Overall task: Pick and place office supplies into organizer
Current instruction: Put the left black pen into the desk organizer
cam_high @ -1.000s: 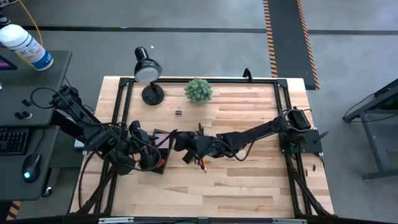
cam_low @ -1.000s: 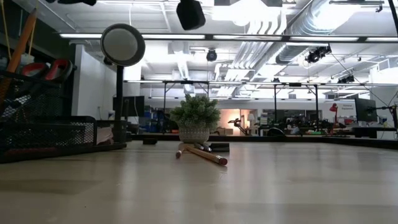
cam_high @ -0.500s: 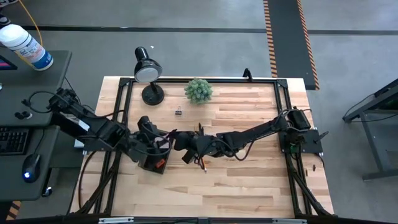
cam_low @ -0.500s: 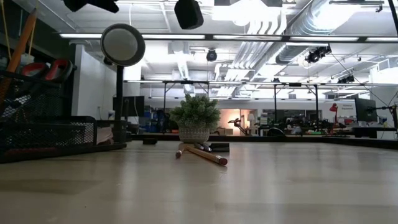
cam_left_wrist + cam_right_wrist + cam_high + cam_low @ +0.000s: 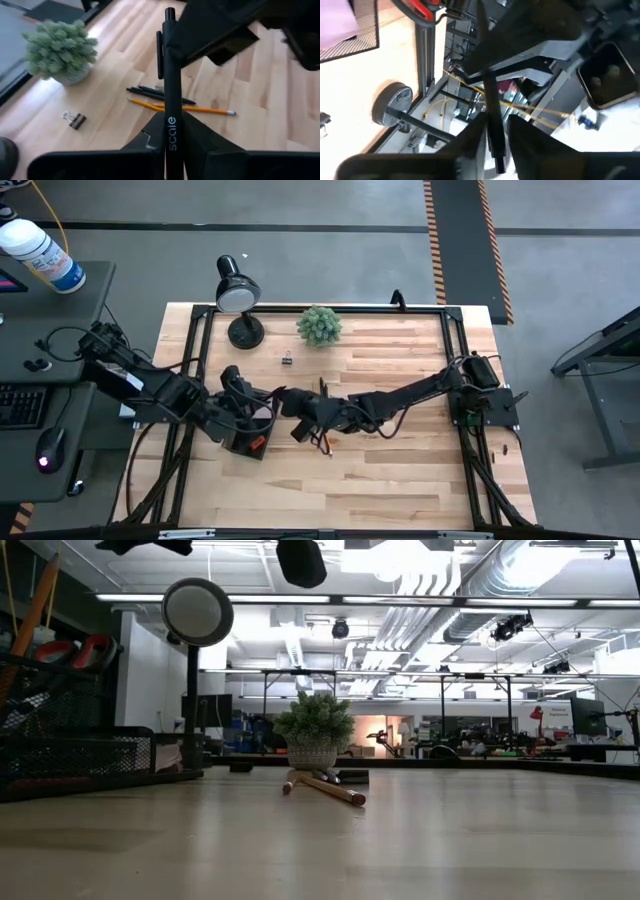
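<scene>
The left gripper (image 5: 172, 146) was closed on one end of a black pen (image 5: 170, 75), held roughly level above the table (image 5: 400, 470) beside the organizer (image 5: 80, 755) near the left edge. The right gripper (image 5: 496, 127) straddled the pen's other end; its grip could not be determined. Beyond, pencils (image 5: 195, 108) and dark pens (image 5: 155, 93) lay mid-table, with the binder clip (image 5: 74, 119) nearer the far edge.

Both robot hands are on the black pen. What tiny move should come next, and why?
Probably the right gripper should let go and back away. The left gripper grips the black pen, with the right one at its other end, so the left cannot carry it to the organizer yet.
</scene>
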Robot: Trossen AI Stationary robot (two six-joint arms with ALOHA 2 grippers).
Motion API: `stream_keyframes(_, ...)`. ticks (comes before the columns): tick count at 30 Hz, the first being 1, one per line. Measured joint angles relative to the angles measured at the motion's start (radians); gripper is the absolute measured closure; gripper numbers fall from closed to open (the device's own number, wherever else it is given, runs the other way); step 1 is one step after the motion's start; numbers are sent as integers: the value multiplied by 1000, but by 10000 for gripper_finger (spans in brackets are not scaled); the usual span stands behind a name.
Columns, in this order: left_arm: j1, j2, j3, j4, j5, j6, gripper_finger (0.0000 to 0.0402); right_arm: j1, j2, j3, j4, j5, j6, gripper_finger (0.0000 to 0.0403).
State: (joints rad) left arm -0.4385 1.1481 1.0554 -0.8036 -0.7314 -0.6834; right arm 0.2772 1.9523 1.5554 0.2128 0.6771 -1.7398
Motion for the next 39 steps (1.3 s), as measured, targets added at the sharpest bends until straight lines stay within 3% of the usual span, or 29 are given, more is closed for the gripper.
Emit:
stream_keyframes(6,-29,0,0,-6,-91,-1,392,13,0,1,60,97,83,287)
stream_keyframes(12,-117,0,-31,-7,-212,-76,383,20,-6,1,104,282,166,279)
stream_keyframes(16,-202,0,-92,-8,-321,-195,395,9,-43,1,31,354,372,278)
stream_keyframes(20,-287,0,-139,-6,-422,-334,389,-15,-80,1,-65,349,635,277)
stream_keyframes(25,-389,18,-193,1,-559,-449,390,-47,-94,1,-163,256,918,277)
stream_keyframes(34,-488,83,-302,69,-692,-576,391,-108,-94,1,-235,88,1113,277)
stream_keyframes(39,-485,134,-334,76,-702,-628,393,-136,-94,1,-230,-149,1238,277)
